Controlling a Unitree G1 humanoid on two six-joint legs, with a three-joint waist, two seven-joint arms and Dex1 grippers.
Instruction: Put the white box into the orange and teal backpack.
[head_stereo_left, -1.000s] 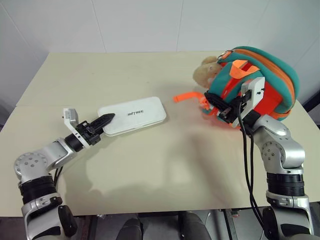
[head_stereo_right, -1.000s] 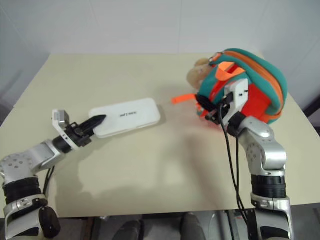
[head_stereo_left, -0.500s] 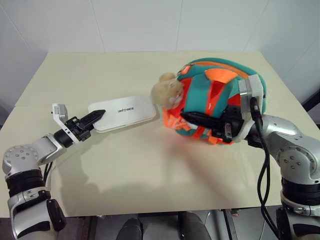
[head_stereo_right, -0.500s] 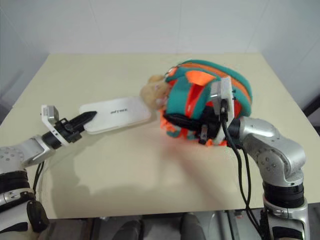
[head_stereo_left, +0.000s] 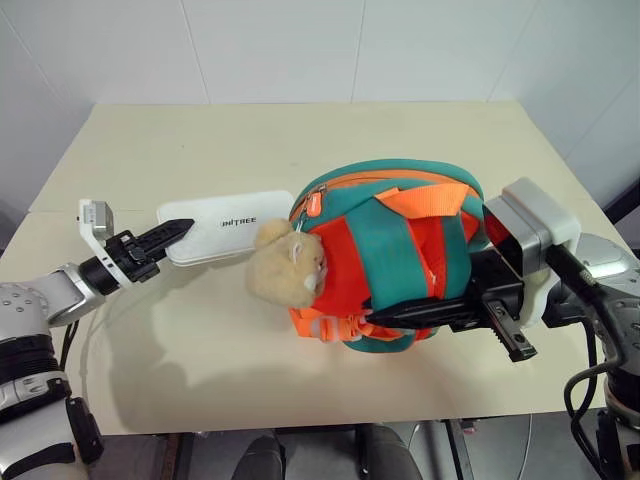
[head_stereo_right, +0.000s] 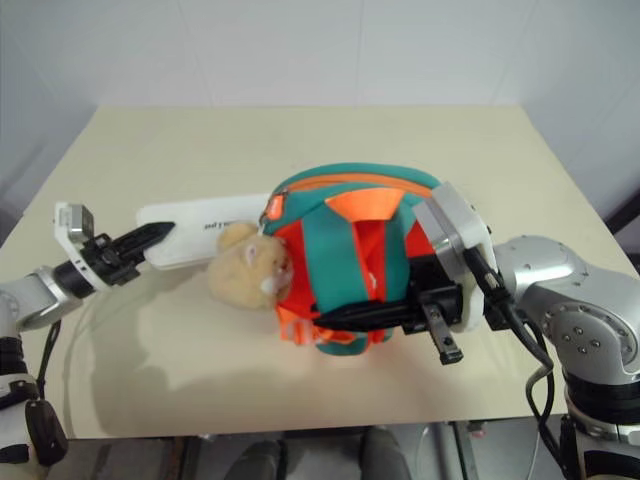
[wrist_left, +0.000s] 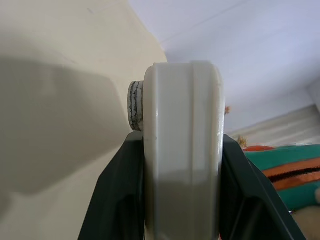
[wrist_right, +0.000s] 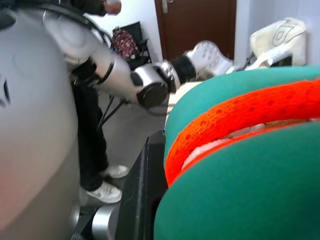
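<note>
Two arms busy over the beige worktop (head_stereo_left: 200, 390). Biggest item: orange and teal backpack (head_stereo_left: 385, 250), now near the middle of the worktop, straps side up, tan plush bear (head_stereo_left: 285, 275) hanging at its left end. A second ago it sat at the far right edge; the right arm has swung it in toward the middle, so it now lies just beside the white box (head_stereo_left: 235, 222) and hides the box's right end. Right gripper (head_stereo_left: 400, 313) clenched on the backpack's near lower edge, a black finger running across the outside of the teal fabric; right wrist view backs that up with teal and orange webbing pressed close against the finger.

White box next: flat, lid lettering up, at left-centre of the worktop, lifted a bit at its left end and drawn slightly left since a second ago. Left gripper (head_stereo_left: 172, 232) grasping the box's left short edge, confirmed in left wrist view where the box edge sits squeezed between both fingers.

Meaning for task: bag and box brought together, box not yet inside. Zipper opening state hard to tell; likely next need is to expose the opening and feed the box in.
</note>
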